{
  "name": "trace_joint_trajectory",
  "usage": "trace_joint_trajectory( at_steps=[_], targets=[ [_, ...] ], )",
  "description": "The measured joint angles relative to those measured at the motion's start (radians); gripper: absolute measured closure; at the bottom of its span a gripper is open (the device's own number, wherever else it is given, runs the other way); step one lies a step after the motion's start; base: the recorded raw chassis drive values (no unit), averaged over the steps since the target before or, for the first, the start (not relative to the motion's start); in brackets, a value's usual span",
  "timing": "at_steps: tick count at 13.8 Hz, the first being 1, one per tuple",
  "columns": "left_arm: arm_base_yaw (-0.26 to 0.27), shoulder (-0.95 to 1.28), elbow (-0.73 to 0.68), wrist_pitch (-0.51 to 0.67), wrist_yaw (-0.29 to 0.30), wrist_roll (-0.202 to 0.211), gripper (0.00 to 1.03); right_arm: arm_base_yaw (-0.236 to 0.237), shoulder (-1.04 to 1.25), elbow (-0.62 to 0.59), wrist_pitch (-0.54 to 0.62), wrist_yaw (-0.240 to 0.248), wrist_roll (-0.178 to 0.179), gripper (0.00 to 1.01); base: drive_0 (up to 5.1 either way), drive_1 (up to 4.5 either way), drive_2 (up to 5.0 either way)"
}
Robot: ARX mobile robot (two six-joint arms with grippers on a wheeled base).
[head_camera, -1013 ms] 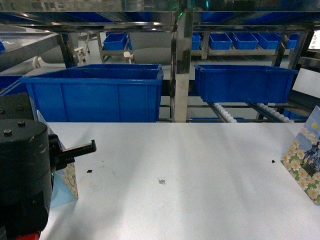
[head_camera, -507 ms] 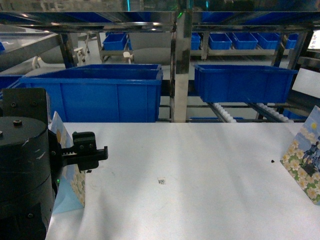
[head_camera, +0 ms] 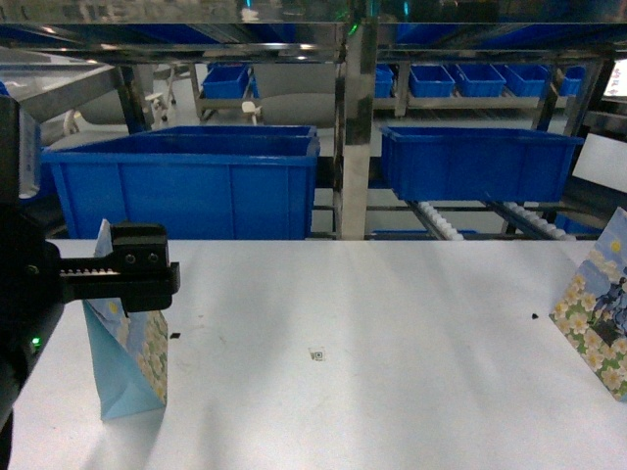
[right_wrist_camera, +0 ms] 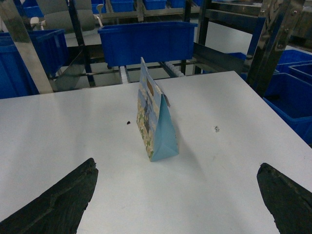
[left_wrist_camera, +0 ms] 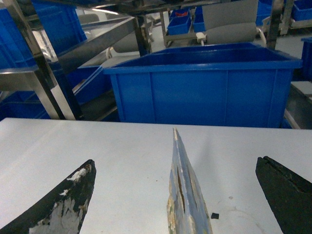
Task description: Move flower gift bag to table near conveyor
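Observation:
A flower gift bag point(head_camera: 129, 352) stands upright on the white table point(head_camera: 392, 343) at the left, blue-sided with daisy print. My left gripper point(head_camera: 137, 274) hangs over its top. In the left wrist view the bag's thin top edge point(left_wrist_camera: 181, 195) rises between the fingers point(left_wrist_camera: 63, 204), which are wide apart and do not touch it; the left gripper point(left_wrist_camera: 175, 162) is open. A second flower bag point(head_camera: 598, 313) stands at the table's right edge. The right wrist view shows this bag point(right_wrist_camera: 153, 122) ahead of the open right gripper point(right_wrist_camera: 176, 165), well clear of it. The conveyor point(head_camera: 438, 223) runs behind the table.
Two large blue bins point(head_camera: 186, 186) point(head_camera: 480, 162) sit behind the table's far edge, split by a steel post point(head_camera: 353, 137). A tiny square code marker point(head_camera: 316, 354) and black specks point(head_camera: 534, 316) lie on the tabletop. More blue bins point(right_wrist_camera: 287, 83) stand beyond the table's side edge.
My left arm has lifted and drawn back to the left, so more of the left bag shows under the gripper. The bag on the right has not moved.

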Motion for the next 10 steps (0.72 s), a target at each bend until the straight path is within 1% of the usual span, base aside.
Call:
trace_joint_trajectory(
  at_steps=[1, 2, 4, 5, 6, 7, 8, 10],
  targets=[
    [-0.006, -0.071, -0.044, 0.0, 0.012, 0.014, 0.05, 0.0, 0.0, 0.0, 0.0, 0.0, 0.0, 0.03, 0.0, 0.0, 0.0],
    [-0.01, -0.174, -0.101, -0.001, 0.037, 0.018, 0.05, 0.0, 0.0, 0.0, 0.0, 0.0, 0.0, 0.03, 0.0, 0.0, 0.0],
    [-0.011, -0.255, -0.133, -0.001, 0.049, 0.021, 0.05, 0.0, 0.0, 0.0, 0.0, 0.0, 0.0, 0.03, 0.0, 0.0, 0.0],
    [-0.023, -0.359, -0.164, 0.0, 0.064, 0.031, 0.05, 0.0, 0.0, 0.0, 0.0, 0.0, 0.0, 0.03, 0.0, 0.0, 0.0],
    [-0.039, -0.493, -0.199, -0.043, 0.076, 0.035, 0.05, 0.0, 0.0, 0.0, 0.0, 0.0, 0.0, 0.03, 0.0, 0.0, 0.0],
    [-0.06, -0.616, -0.229, -0.146, 0.076, 0.035, 0.05, 0.0, 0.0, 0.0, 0.0, 0.0, 0.0, 0.03, 0.0, 0.0, 0.0],
    [-0.09, -0.76, -0.264, -0.277, 0.061, 0.035, 0.05, 0.0, 0.0, 0.0, 0.0, 0.0, 0.0, 0.03, 0.0, 0.0, 0.0],
    [-0.166, -1.04, -0.315, -0.518, -0.01, 0.03, 0.05, 0.0, 0.0, 0.0, 0.0, 0.0, 0.0, 0.03, 0.0, 0.0, 0.0]
  ],
)
